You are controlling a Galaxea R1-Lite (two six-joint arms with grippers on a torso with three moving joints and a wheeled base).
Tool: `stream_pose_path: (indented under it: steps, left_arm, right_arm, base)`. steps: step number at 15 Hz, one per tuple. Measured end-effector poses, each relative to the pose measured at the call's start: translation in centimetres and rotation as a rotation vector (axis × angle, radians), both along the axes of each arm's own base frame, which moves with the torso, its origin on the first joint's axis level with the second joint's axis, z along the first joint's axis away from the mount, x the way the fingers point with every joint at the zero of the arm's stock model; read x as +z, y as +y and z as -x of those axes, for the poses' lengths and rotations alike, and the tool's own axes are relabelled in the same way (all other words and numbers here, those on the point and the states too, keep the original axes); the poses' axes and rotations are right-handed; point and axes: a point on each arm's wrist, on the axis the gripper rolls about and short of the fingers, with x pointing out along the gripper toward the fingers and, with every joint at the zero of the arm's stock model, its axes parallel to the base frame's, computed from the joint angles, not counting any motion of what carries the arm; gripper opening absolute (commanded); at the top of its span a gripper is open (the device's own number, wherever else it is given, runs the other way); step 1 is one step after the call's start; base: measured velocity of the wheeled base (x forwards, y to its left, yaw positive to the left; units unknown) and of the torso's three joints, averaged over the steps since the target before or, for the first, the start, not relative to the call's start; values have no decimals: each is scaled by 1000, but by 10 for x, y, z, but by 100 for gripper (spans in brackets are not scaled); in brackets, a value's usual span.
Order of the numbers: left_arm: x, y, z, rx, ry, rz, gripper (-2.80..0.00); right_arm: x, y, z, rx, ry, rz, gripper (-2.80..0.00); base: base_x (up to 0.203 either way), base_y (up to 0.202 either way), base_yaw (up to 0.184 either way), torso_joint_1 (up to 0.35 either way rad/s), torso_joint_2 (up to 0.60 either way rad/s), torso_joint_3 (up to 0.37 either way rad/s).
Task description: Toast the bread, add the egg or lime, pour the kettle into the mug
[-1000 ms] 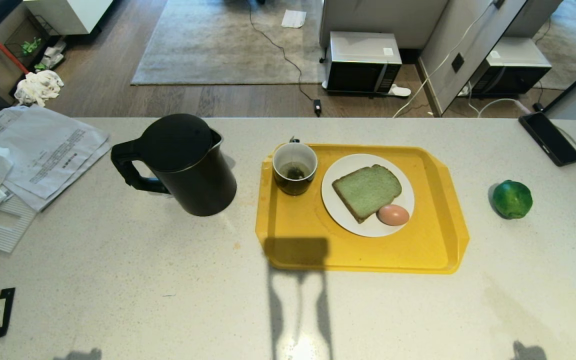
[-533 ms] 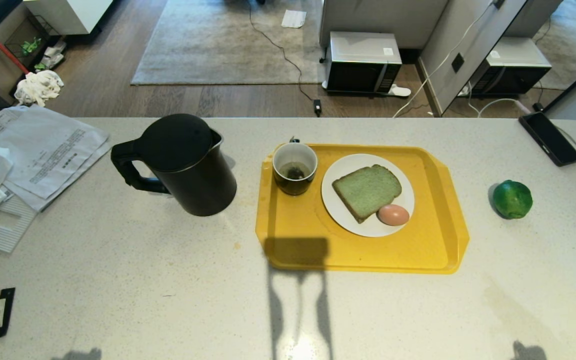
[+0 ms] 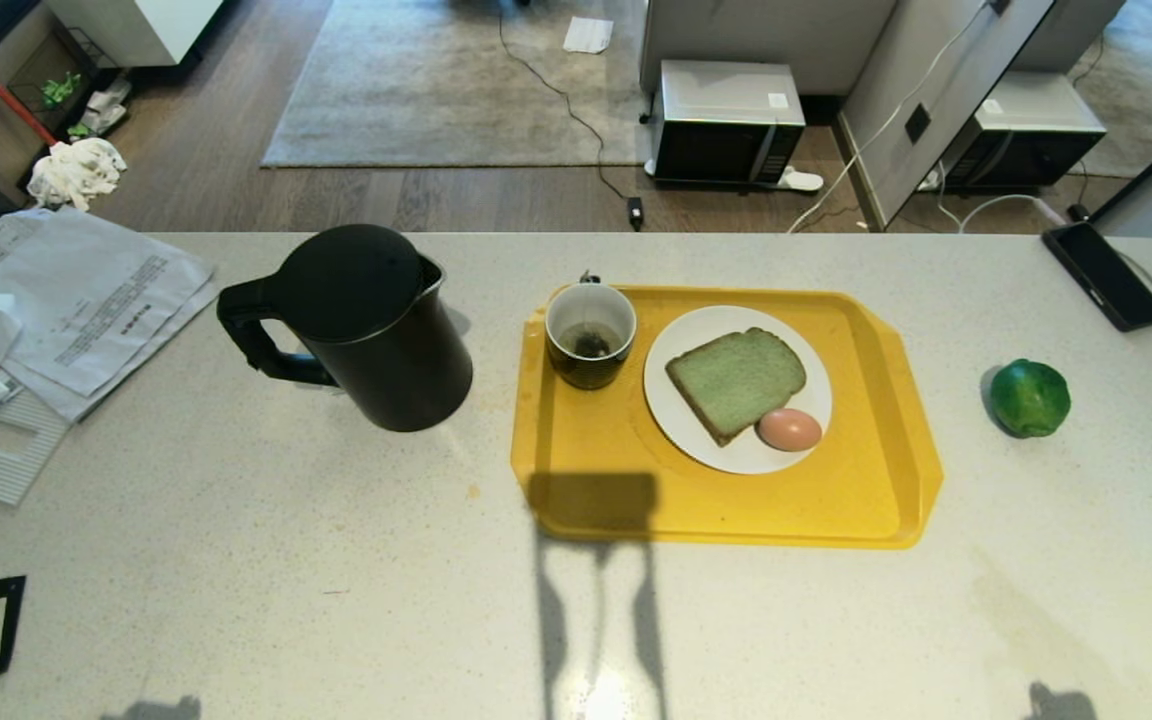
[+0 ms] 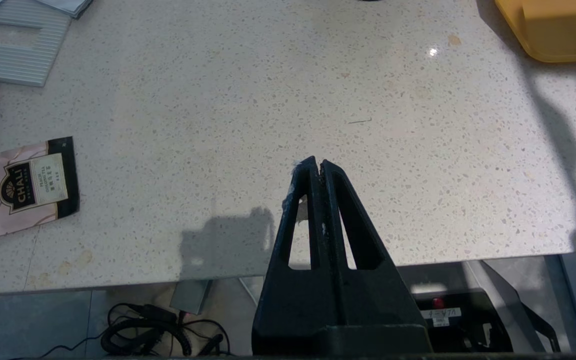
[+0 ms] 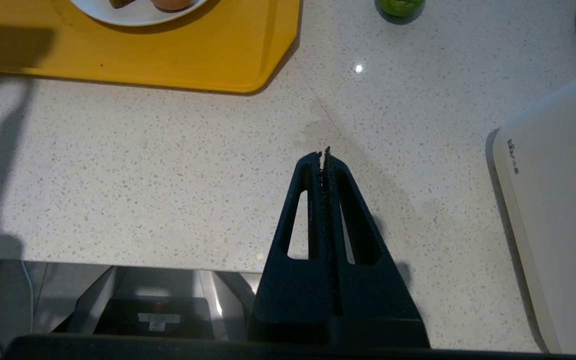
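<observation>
Legible markings – one brand name read

A pink-and-black tea sachet (image 4: 30, 184) on the counter bore "CHALI"; its smaller print was unreadable – likewise the printed papers (image 3: 86, 300) and a white appliance's (image 5: 558, 210) small mark.

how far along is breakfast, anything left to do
Looks nearly finished. The bread and egg lie on the white plate on the yellow tray; the mug holds dark liquid and what looks like a tea bag. The kettle stands upright beside the tray, and the lime sits unused on the counter. Nothing is in hand: left gripper and right gripper are shut, empty.
</observation>
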Motion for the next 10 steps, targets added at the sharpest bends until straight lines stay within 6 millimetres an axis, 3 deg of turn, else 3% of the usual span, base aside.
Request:
stream_pose_path:
  steps: [10]
  left_arm:
    - [0, 0, 0, 0, 1, 3, -280]
  right_arm:
    - [0, 0, 0, 0, 0, 0, -280]
  base:
    - [0, 0, 0, -62, 125, 66]
